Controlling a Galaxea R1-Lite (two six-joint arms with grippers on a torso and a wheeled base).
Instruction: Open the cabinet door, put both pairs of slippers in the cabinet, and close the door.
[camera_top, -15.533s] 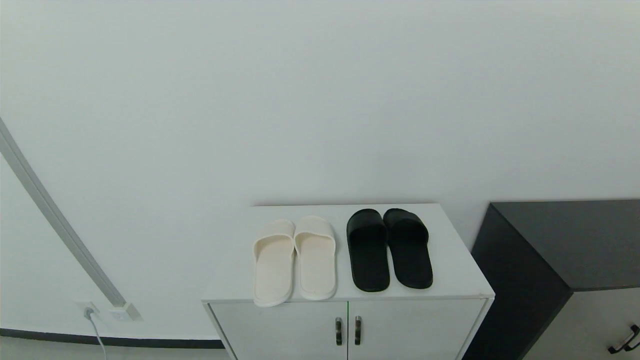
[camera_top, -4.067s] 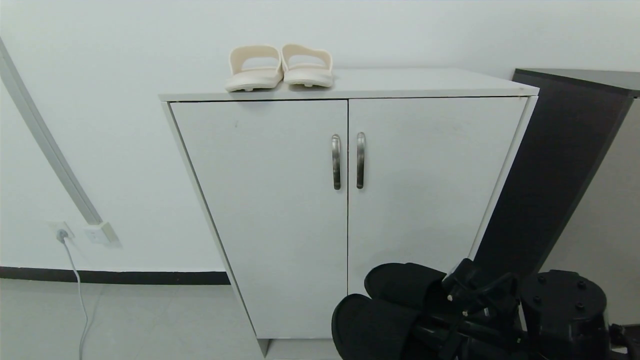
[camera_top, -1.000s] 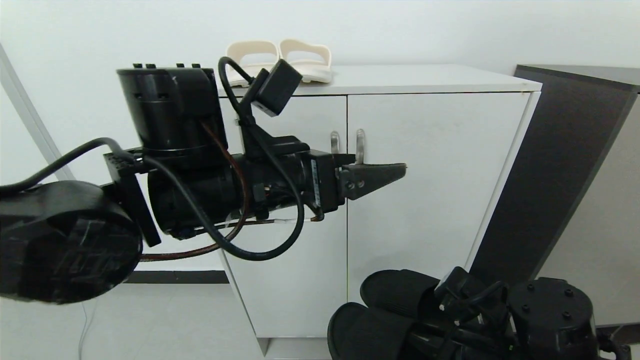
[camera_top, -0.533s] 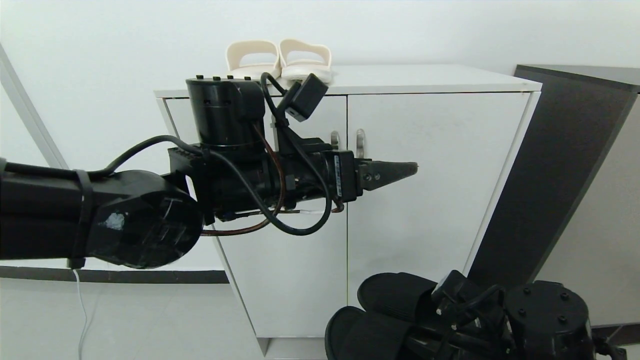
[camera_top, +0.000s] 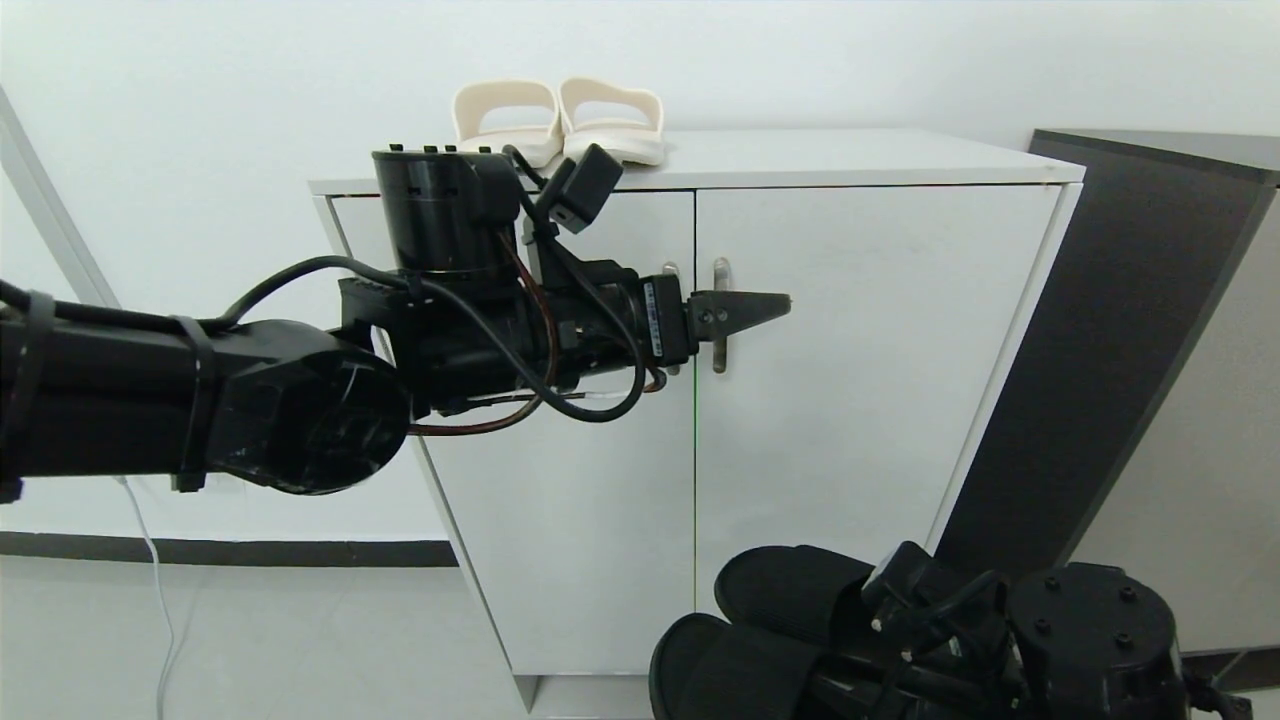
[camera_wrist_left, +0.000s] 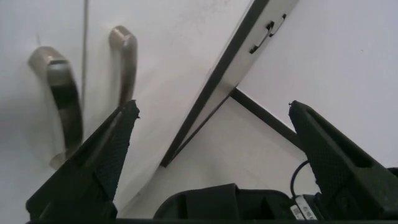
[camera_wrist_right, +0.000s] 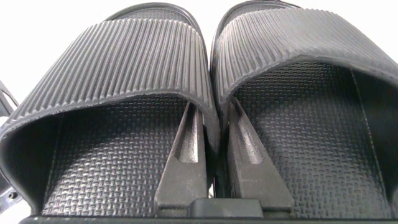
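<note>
Left gripper (camera_top: 775, 299) spread wide beside cabinet handles (camera_wrist_left: 124, 59), neither bar between its jaws. Risk: closing grabs air or both bars. Right gripper (camera_wrist_right: 214, 155) clamps black slippers (camera_wrist_right: 124, 74); a jolt could drop them.

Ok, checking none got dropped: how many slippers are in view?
4. Two cream slippers sit side by side on the cabinet top; two black slippers are held together by the right gripper, low before the cabinet.

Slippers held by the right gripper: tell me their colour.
The slippers are black; the right wrist view shows it best.
</note>
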